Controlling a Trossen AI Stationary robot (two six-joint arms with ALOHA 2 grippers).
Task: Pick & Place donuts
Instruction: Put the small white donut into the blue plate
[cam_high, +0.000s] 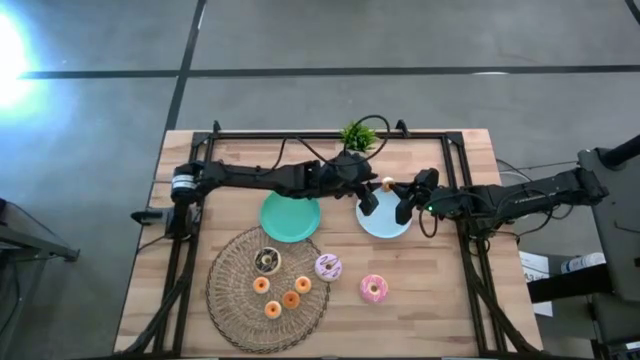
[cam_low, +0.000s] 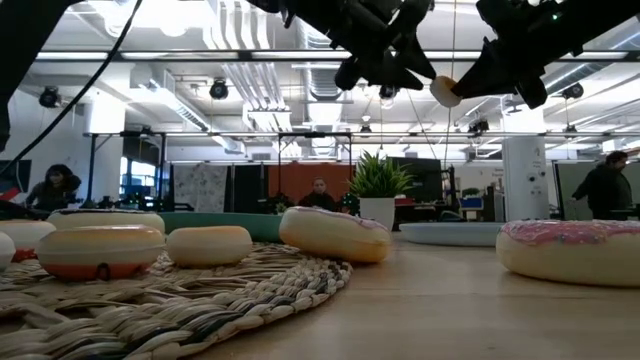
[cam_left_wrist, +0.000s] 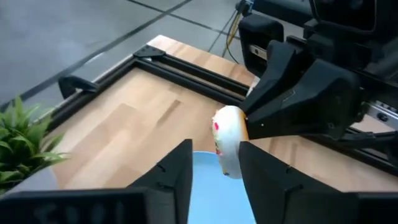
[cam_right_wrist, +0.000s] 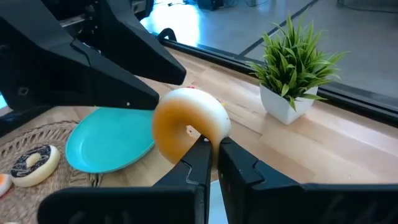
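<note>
A tiny yellow-orange donut (cam_high: 387, 184) is held up above the far edge of the light-blue plate (cam_high: 384, 222), between both grippers. My right gripper (cam_right_wrist: 213, 149) is shut on it. My left gripper (cam_left_wrist: 214, 168) is open, its fingers on either side of the donut (cam_left_wrist: 229, 140). The dark brown donut (cam_high: 266, 260) and several tiny orange ones (cam_high: 291, 299) lie on the woven mat (cam_high: 235, 300). The pale sprinkled donut (cam_high: 328, 266) sits at the mat's edge. The bright pink donut (cam_high: 374, 288) lies on the bare table. My right gripper pinches the tiny donut by one side of its ring (cam_right_wrist: 205, 134) between its two fingertips, coming from the table's right. The donut stands on edge above the fingers, lifted clear over the light-blue plate. My left gripper: I cannot tell whether its fingers (cam_left_wrist: 261, 174) touch the donut.
A teal plate (cam_high: 290, 216) lies left of the light-blue one, under the left arm. A small potted plant (cam_high: 358, 137) stands at the far edge, just behind both grippers. Black rails (cam_high: 455, 200) run along the table's sides. People show in the room beyond (cam_low: 610, 190).
</note>
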